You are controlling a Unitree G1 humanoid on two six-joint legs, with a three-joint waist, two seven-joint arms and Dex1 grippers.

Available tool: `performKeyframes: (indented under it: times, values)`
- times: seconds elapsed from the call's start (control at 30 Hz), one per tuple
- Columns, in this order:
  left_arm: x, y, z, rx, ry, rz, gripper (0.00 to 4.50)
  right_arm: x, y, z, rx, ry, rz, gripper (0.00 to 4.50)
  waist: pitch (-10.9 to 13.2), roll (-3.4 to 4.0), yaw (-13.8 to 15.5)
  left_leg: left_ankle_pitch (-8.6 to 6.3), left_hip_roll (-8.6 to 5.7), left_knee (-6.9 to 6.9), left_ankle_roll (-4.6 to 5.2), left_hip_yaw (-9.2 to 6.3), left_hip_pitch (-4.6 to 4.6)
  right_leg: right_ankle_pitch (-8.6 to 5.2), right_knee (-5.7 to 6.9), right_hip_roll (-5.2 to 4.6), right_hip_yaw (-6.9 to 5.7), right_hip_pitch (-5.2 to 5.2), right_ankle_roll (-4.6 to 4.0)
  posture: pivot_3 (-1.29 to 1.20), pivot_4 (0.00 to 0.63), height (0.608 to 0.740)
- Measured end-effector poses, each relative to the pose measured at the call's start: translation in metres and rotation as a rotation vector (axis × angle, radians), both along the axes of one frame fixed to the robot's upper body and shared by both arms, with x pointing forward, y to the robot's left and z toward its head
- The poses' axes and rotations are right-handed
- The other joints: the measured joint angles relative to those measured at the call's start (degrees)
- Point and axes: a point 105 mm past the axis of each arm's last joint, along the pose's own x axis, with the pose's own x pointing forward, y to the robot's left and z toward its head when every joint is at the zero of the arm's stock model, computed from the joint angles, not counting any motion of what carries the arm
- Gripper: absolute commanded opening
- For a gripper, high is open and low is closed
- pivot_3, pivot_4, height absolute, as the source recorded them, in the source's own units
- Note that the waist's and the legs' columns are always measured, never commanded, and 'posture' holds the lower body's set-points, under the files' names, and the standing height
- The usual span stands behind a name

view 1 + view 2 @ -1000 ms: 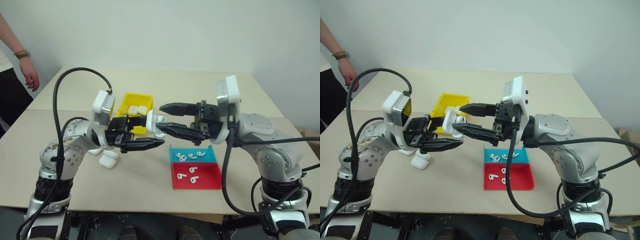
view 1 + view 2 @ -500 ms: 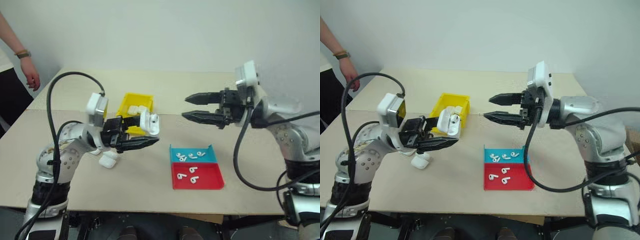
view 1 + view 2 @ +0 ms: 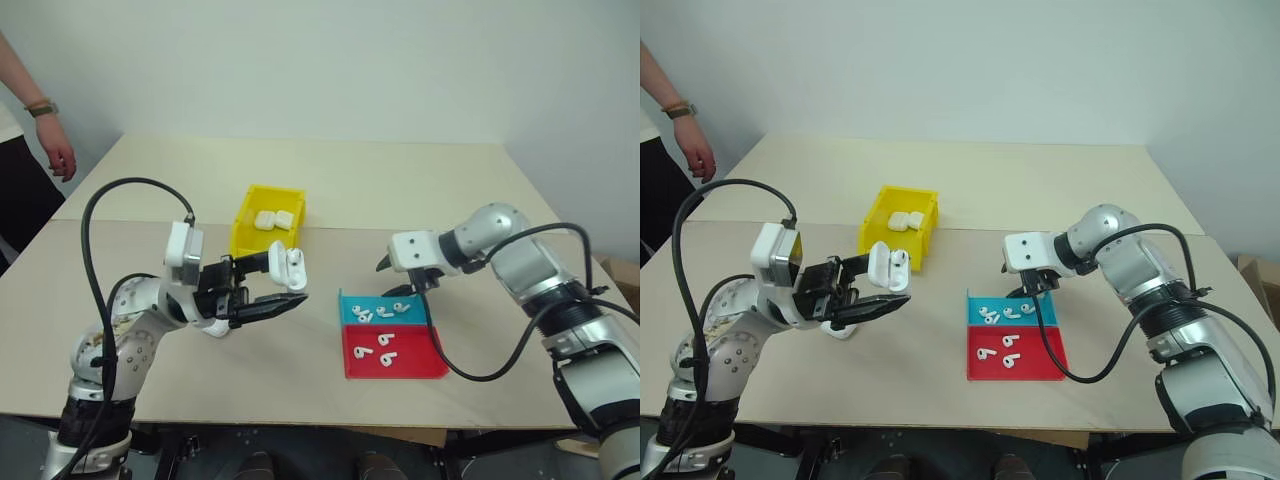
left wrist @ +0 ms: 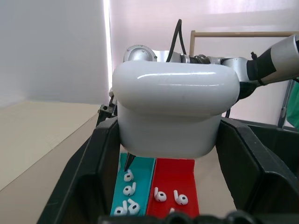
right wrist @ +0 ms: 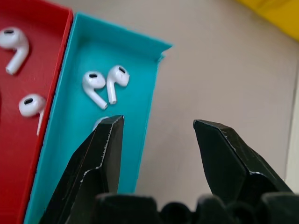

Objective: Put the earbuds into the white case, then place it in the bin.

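Right tool (image 5: 156, 135): jaws parted, empty, above teal tray (image 3: 420, 316) holding earbuds (image 3: 388, 309). Left tool (image 3: 285, 293): clamped on white case (image 3: 293, 268), lid up, left of tray, near bin (image 3: 262, 205). Step: earbud pickup. Next: descend, pinch one.

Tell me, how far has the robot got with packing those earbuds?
Done: two cases already lie in the yellow bin. In hand: the left gripper holds a white case with its lid open, while the open right gripper hovers at the teal tray of earbuds. Left: load the second earbud, bin the case.
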Motion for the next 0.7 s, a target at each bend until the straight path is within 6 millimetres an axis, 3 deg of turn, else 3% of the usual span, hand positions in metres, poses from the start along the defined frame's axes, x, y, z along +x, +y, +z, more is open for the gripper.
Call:
performKeyframes:
  times: [0.7]
  values:
    - [-0.008,-0.001,0.000,0.017,-0.025,-0.010,2.78,0.005,-0.025,-0.036,-0.224,0.029,0.022,2.85,0.05,0.08,0.24,0.00,0.00,0.01,-0.01,0.00,0.03,0.01,0.05,0.00,0.00,0.01,-0.01,0.00,0.150,0.740]
